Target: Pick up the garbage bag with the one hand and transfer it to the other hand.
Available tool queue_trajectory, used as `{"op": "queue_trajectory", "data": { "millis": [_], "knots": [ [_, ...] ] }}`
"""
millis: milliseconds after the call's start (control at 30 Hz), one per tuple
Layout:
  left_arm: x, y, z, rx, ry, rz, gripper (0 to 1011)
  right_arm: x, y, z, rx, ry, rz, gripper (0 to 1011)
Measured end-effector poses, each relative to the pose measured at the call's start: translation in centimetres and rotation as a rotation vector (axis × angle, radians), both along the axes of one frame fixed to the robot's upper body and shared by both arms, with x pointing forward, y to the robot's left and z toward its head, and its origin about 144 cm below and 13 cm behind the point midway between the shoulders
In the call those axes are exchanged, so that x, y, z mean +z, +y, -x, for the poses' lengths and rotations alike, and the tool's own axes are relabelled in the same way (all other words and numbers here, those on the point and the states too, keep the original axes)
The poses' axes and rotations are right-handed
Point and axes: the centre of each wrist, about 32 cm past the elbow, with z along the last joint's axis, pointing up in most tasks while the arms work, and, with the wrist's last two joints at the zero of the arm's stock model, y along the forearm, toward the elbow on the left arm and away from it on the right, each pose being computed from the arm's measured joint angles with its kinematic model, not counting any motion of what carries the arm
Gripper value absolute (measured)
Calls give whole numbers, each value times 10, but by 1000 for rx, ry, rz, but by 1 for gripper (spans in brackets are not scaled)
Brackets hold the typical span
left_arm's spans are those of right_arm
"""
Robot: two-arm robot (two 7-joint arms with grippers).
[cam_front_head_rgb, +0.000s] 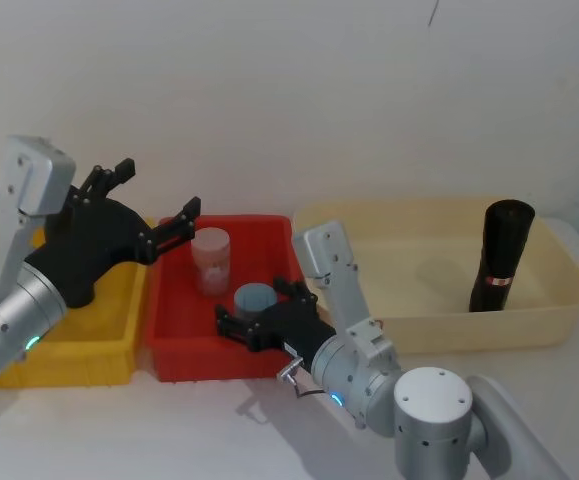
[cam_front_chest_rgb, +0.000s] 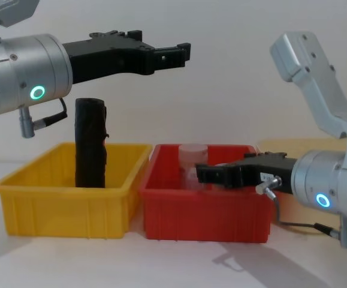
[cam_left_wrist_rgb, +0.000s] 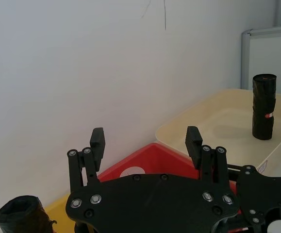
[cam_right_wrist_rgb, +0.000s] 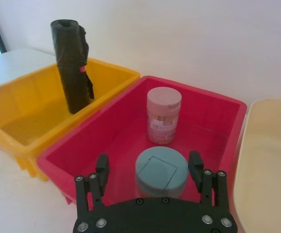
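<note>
1. Garbage bag [cam_front_head_rgb: 499, 258] stands upright at the right end of the cream bin [cam_front_head_rgb: 469, 325], its red-and-white band around the middle, touching neither gripper.
2. The head view lines up three bins on the white desk [cam_front_head_rgb: 169, 430] from left to right: yellow bin [cam_front_head_rgb: 79, 355], red bin [cam_front_head_rgb: 199, 355], and the cream one.
3. The chest view shows a rougher black roll [cam_front_chest_rgb: 90, 144] upright in the yellow bin. The head view hides it behind the left arm.
4. The left gripper [cam_front_head_rgb: 157, 190] is held high over the seam between the yellow and red bins, fingers spread with nothing between them. Its arm carries a green ring light. From its wrist view the garbage bag [cam_left_wrist_rgb: 264, 107] appears far off past the fingers.
5. The right gripper [cam_front_head_rgb: 256, 305] sits low over the front of the red bin, fingers spread to either side of a blue-lidded jar [cam_right_wrist_rgb: 160, 167] without clearly touching it. A pink jar [cam_right_wrist_rgb: 163, 116] stands just behind it.
6. The garbage bag is well apart from both grippers, to the right of the right one.
7. A plain white wall [cam_front_head_rgb: 319, 90] backs the desk. The left wrist view adds a framed white panel [cam_left_wrist_rgb: 271, 53] beyond the cream bin.
</note>
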Motion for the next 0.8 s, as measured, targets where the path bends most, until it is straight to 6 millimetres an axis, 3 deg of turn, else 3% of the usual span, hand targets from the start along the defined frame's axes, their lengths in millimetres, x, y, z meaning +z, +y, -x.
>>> {"op": "queue_trajectory", "data": {
  "millis": [800],
  "knots": [
    [0, 0, 0, 0, 0, 0, 1001, -7, -5, -9, -10, -11, 27, 1001]
  ]
}}
